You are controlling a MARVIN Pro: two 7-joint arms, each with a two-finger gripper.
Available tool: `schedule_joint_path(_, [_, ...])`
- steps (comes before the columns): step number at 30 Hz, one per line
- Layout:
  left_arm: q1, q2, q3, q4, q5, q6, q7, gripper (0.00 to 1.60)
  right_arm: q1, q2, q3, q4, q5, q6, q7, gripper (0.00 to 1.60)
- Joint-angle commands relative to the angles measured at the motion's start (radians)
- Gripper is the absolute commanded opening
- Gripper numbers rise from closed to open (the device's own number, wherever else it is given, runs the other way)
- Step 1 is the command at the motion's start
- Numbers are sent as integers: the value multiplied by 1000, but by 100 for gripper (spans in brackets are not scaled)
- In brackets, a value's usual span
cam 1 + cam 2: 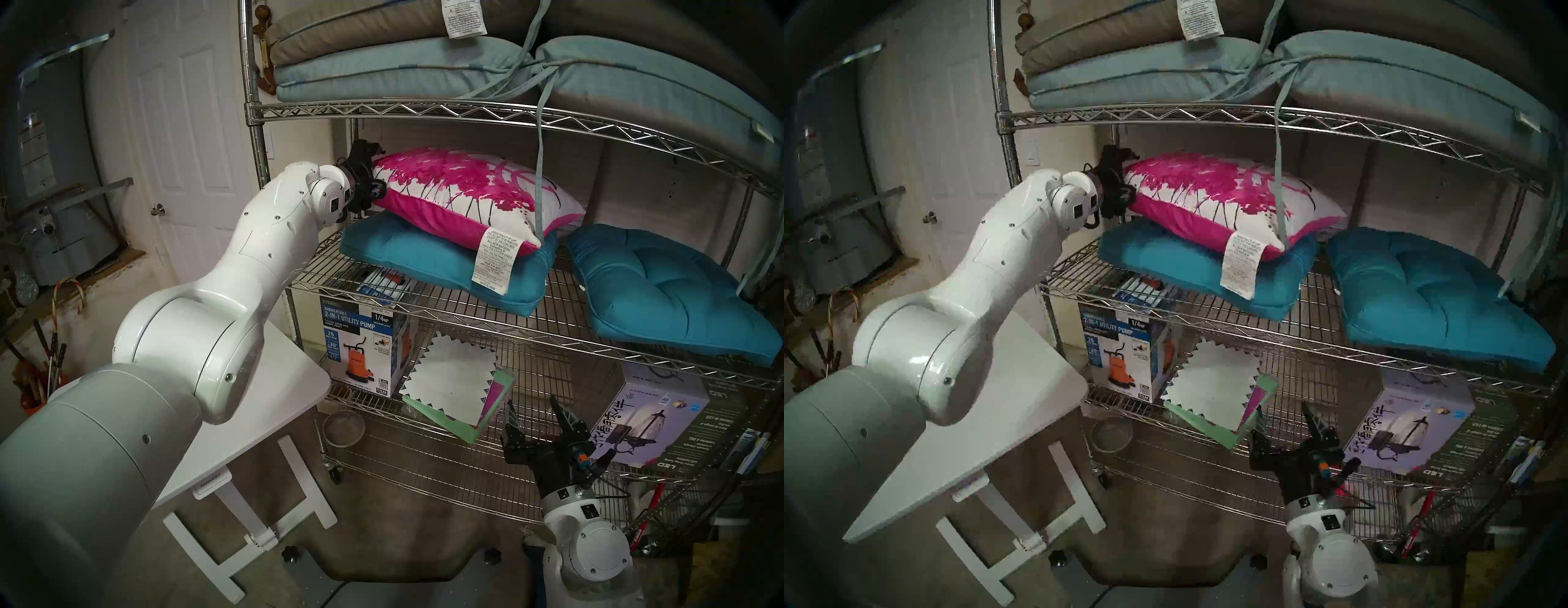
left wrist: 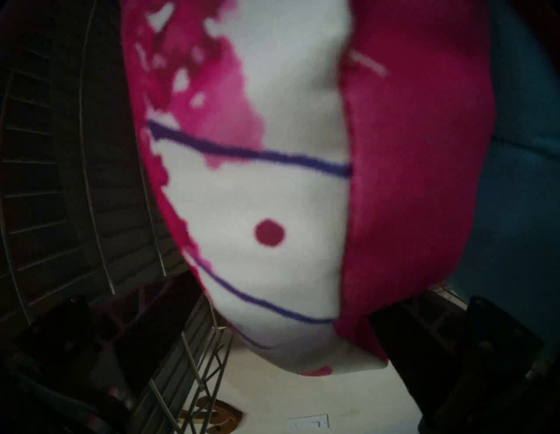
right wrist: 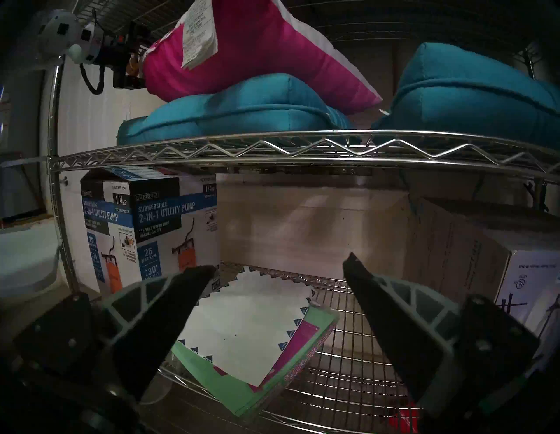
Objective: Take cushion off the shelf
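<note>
Left arm [image 1: 178, 339] outstretched, left gripper [image 1: 373, 178] at cushion [image 1: 466, 191] corner

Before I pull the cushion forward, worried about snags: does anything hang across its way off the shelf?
Yes: a pale blue tie from the pads above hangs down across the cushion's right front corner. Otherwise the shelf front looks open.
</note>
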Motion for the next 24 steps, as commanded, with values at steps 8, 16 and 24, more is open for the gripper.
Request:
schedule_joint_path(8, [-126,-55,25,159,20,-113,125,160,-7,-3,-1,-36,1,-6,-1,160])
schedule_joint_path(16, [-146,-86,33,259,26,-137,173,160,-8,-3,-1,-38,1,-6,-1,160])
schedule_joint_path(24, [-176,-102,41,295,28,-146,186,160,-8,-2,-1,-38,1,-6,-1,160])
